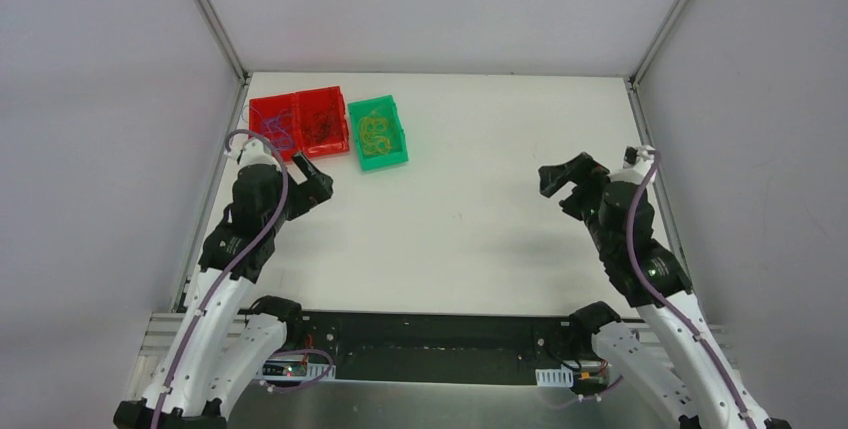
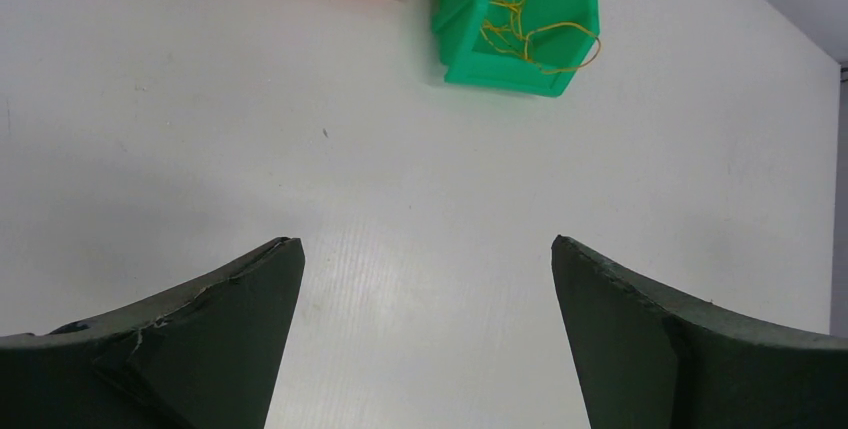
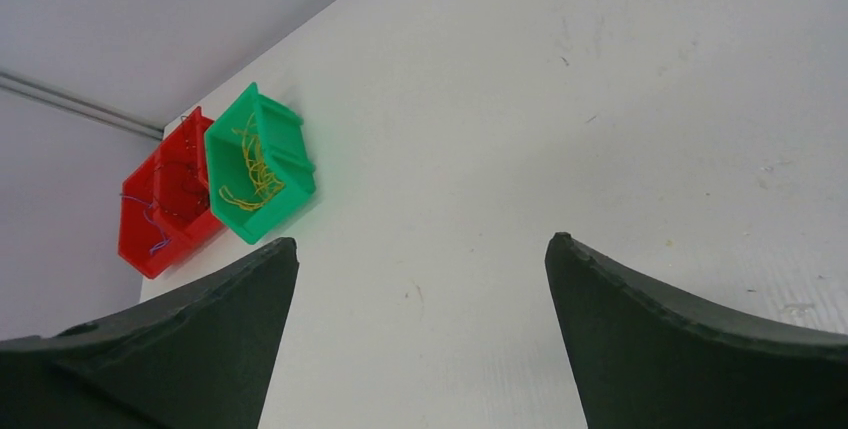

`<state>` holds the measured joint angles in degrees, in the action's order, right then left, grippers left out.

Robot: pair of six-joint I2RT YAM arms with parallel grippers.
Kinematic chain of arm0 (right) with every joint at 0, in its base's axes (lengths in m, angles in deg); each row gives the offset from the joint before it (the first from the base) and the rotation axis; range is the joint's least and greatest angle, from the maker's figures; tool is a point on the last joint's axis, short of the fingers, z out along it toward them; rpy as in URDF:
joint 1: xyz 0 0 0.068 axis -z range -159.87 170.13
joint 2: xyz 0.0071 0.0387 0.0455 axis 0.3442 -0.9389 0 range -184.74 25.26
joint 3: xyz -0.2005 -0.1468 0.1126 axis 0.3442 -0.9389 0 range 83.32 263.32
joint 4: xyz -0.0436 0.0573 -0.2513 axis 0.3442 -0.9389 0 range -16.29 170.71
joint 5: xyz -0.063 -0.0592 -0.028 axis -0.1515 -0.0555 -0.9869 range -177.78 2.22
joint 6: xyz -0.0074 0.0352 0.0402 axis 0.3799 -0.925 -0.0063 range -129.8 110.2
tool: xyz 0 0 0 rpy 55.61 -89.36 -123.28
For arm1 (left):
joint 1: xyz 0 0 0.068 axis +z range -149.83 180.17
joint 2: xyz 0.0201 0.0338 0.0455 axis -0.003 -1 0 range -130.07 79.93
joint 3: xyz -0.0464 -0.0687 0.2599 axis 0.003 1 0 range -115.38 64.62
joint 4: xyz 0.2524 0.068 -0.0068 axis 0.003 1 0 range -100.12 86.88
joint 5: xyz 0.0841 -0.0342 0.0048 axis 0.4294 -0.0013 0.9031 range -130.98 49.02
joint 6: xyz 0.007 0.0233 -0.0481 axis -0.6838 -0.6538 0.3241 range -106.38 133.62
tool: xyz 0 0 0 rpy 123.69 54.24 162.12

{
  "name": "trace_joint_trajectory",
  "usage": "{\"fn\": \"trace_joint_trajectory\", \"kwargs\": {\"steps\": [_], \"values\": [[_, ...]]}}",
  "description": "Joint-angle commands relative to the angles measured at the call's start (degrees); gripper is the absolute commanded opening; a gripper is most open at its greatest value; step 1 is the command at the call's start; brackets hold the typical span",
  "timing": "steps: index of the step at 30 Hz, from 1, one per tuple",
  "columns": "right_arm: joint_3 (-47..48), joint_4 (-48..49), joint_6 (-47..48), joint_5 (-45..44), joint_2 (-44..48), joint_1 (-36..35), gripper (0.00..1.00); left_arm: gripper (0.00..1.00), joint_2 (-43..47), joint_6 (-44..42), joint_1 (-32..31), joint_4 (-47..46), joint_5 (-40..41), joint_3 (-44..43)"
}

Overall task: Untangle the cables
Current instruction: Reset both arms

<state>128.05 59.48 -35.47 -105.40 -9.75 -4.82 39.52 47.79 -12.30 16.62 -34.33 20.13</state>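
Observation:
Thin yellow cables (image 1: 375,131) lie loose in a green bin (image 1: 389,156) at the back left; they also show in the left wrist view (image 2: 520,19) and the right wrist view (image 3: 250,174). Purple cables (image 1: 276,129) lie in the left red bin (image 1: 262,108), dark cables (image 1: 321,127) in the right red bin (image 1: 335,94). My left gripper (image 1: 312,177) is open and empty, just in front of the red bins. My right gripper (image 1: 562,177) is open and empty, at the right side of the table, far from the bins.
The three bins stand side by side at the back left of the white table (image 1: 470,219). Grey walls close in the table on the left, back and right. A black rail (image 1: 440,334) runs along the near edge between the arm bases.

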Motion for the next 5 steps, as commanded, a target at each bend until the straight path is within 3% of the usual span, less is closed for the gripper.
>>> {"fn": "trace_joint_trajectory", "kwargs": {"steps": [1, 5], "values": [[-1.6, 0.5, 1.9, -4.5, 2.2, 0.2, 0.99, 0.99, 3.0, 2.9, -0.9, -3.6, 2.0, 1.3], [-1.5, -0.4, 1.6, -7.0, 1.7, 0.2, 0.99, 0.99, 3.1, 2.5, -0.8, -3.7, 0.6, 1.1]]}}
